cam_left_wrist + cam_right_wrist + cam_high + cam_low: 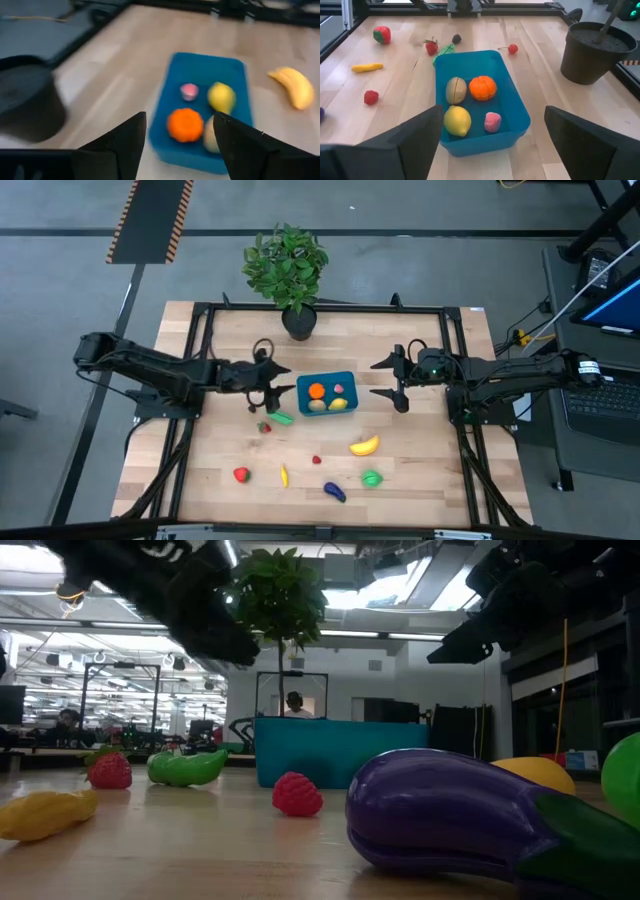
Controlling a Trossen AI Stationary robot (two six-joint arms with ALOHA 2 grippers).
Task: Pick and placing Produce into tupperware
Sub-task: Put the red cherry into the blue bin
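Note:
The teal tupperware [345, 377] sits mid-table and holds an orange [483, 87] pumpkin, a lemon [457, 120], a tan piece [455, 90] and a small pink piece [492, 122]. More produce lies on the table nearer the front edge: a green vegetable [281, 418], a banana [364, 446], a purple eggplant [450, 815] and a raspberry [297, 793]. My left gripper [272, 385] hovers open just left of the tupperware, and in its wrist view [180, 120] the container lies ahead. My right gripper [395, 380] hovers open just right of it [493, 114].
A leafy plant in a dark pot [298, 320] stands at the table's far edge behind the tupperware. A strawberry [241, 474], a small yellow piece [284, 476] and a green piece [372, 478] lie near the front edge. Black frame rails [200, 360] run along both table sides.

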